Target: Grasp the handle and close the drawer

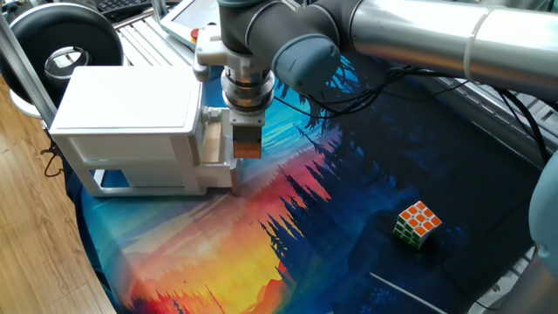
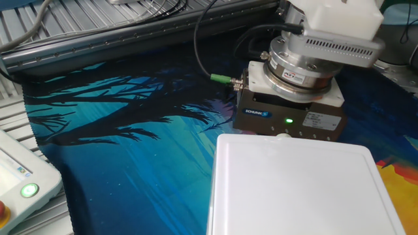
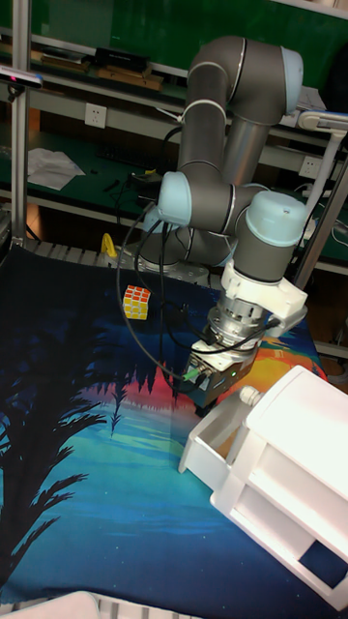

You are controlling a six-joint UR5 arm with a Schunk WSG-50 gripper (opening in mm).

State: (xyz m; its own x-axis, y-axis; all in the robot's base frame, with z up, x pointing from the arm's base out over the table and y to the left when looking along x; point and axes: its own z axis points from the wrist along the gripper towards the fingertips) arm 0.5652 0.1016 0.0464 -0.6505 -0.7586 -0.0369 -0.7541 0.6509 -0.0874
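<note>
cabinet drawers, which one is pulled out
The lower drawer, the one under the gripper, sticks out from the cabinet with its wood-coloured inside showing. The upper compartment sits flush, not pulled out.

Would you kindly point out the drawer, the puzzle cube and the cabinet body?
drawer (image 3: 205, 437): tall fixed view, white side wall.
puzzle cube (image 1: 417, 224): two fixed views, its upper face.
cabinet body (image 1: 131, 98): three fixed views, flat top.
</note>
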